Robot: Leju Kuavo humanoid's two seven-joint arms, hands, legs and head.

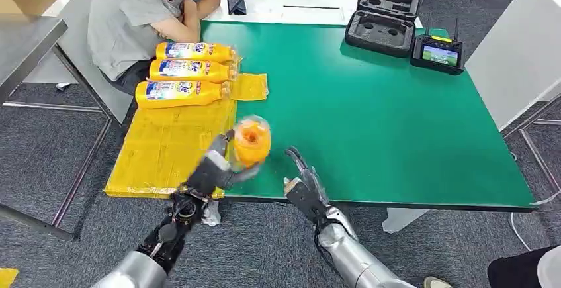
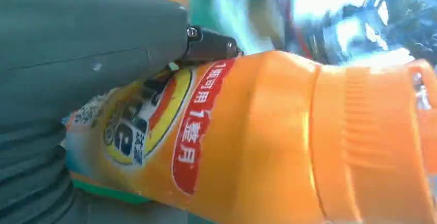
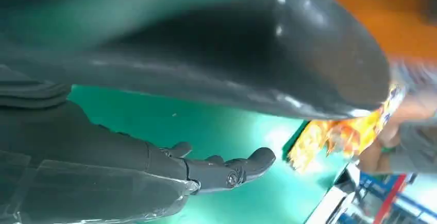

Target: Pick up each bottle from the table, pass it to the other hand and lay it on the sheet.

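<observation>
My left hand (image 1: 212, 169) holds an orange bottle (image 1: 252, 141) near the table's front edge, its cap end towards the camera and blurred. Close up in the left wrist view, the same bottle (image 2: 268, 141) shows its label and ribbed cap against my left hand (image 2: 77, 54). My right hand (image 1: 303, 185) is open just right of the bottle, fingers spread and apart from it. In the right wrist view my right hand (image 3: 206, 80) hangs over the green table. Three more orange bottles (image 1: 182, 73) lie side by side on the yellow sheet (image 1: 165, 149).
A person (image 1: 142, 10) sits at the table's far left corner, close to the laid bottles. An open black case (image 1: 384, 20) and a controller with a screen (image 1: 436, 53) stand at the back right of the green table (image 1: 384, 122).
</observation>
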